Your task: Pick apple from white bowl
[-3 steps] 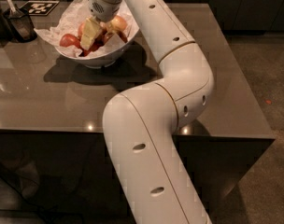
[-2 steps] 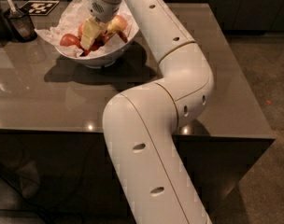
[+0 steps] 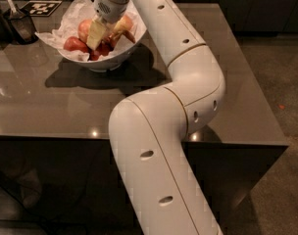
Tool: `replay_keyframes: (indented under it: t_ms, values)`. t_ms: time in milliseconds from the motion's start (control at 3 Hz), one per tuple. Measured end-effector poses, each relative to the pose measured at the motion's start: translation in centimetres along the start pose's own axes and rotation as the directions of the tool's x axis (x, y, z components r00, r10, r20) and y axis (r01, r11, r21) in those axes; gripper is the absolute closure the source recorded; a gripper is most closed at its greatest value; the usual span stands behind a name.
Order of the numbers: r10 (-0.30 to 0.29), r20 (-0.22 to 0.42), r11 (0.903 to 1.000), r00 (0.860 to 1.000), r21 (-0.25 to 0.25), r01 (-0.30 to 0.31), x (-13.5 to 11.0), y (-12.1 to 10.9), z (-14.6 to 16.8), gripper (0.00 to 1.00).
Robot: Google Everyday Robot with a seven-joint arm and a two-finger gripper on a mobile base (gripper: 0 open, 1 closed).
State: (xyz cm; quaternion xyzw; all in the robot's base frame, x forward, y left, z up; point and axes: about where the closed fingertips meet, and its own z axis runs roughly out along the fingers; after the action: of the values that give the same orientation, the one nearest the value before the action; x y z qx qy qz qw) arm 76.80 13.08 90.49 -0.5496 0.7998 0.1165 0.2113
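The white bowl [image 3: 106, 61] stands at the back left of the dark table, lined with crumpled white paper and holding several apples. The apple [image 3: 85, 28], pinkish-red with a pale blush, lies at the back left of the pile. A smaller dark red apple [image 3: 74, 44] lies at the left, and a yellower apple [image 3: 123, 24] at the right. My gripper [image 3: 101, 35] reaches down from above into the middle of the pile, right beside the apple. The arm hides the bowl's back right part.
A dark cup with a utensil [image 3: 20, 25] stands left of the bowl. A black-and-white marker card [image 3: 41, 7] lies behind it. The table's front edge [image 3: 56, 137] is near me, and its right edge [image 3: 266, 106] drops to the floor.
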Motion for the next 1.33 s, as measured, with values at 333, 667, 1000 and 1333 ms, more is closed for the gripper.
replay_keyframes:
  t_ms: [333, 667, 1000, 1333]
  values:
    - [0.0, 0.0, 1.0, 1.0, 0.0, 0.0, 0.0, 0.0, 0.0, 1.0]
    - [0.0, 0.001, 1.0, 1.0, 0.001, 0.0, -0.1, 0.0, -0.3, 1.0]
    - [-0.034, 0.066, 0.9986, 0.997, 0.042, 0.031, -1.7, -0.4, -2.3, 1.0]
    - [-0.043, 0.098, 0.9974, 0.994, 0.062, 0.037, -2.3, -0.7, -3.4, 1.0]
